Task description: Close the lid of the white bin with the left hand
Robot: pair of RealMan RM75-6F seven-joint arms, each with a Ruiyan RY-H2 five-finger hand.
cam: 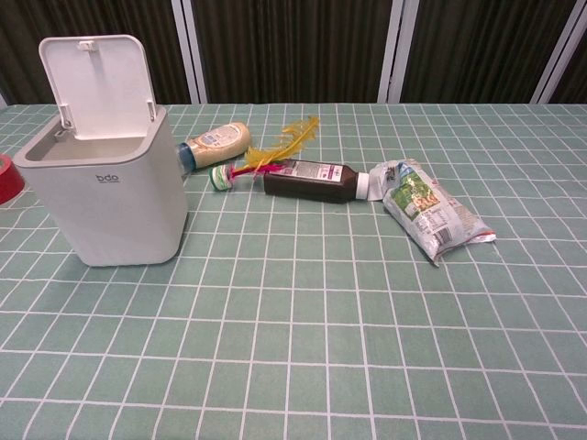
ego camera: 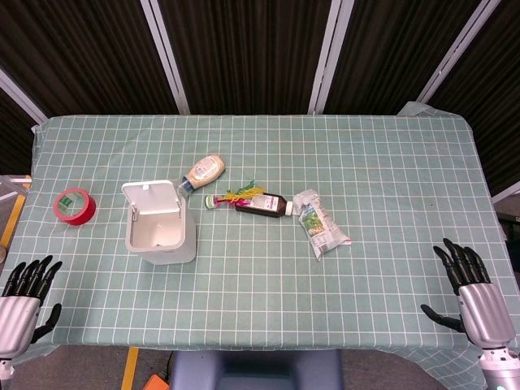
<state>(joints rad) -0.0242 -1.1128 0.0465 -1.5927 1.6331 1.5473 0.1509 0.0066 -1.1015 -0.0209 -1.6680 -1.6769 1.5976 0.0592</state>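
Observation:
The white bin (ego camera: 162,236) (cam: 105,197) stands left of centre on the green checked table. Its lid (ego camera: 151,197) (cam: 96,87) is raised upright at the back, leaving the inside showing. My left hand (ego camera: 23,296) hovers at the table's near left corner, well to the left of the bin, fingers spread and holding nothing. My right hand (ego camera: 471,288) sits at the near right corner, also spread and holding nothing. Neither hand appears in the chest view.
A red tape roll (ego camera: 75,205) lies left of the bin. Behind and right of the bin lie a beige sauce bottle (ego camera: 203,171), a feathered toy (ego camera: 236,195), a dark bottle (ego camera: 264,204) and a snack packet (ego camera: 322,227).

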